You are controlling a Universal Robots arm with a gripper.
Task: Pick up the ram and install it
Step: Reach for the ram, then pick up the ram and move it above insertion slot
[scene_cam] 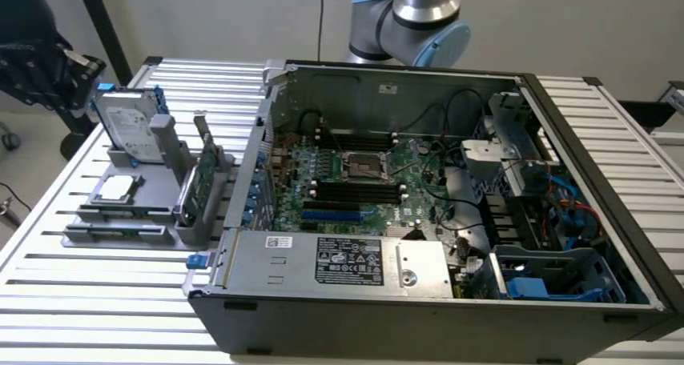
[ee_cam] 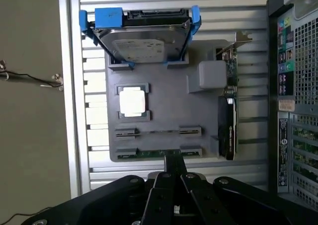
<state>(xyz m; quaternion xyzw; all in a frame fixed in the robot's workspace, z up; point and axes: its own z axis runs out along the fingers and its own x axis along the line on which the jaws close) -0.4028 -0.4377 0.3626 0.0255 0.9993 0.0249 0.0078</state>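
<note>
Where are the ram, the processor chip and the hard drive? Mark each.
ram (ee_cam: 149,154), wrist view, middle of its visible green edge.
processor chip (ee_cam: 132,102), wrist view, middle of its silver top.
hard drive (ee_cam: 144,45), wrist view, middle of its labelled face.

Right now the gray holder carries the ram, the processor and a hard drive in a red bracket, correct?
No: the hard drive sits in a blue bracket, as the wrist view shows. The gray holder does carry the ram, the processor and that drive.

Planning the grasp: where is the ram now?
The ram sits in the grey holder's edge slot, at the exterior view's left of the computer case.
</note>
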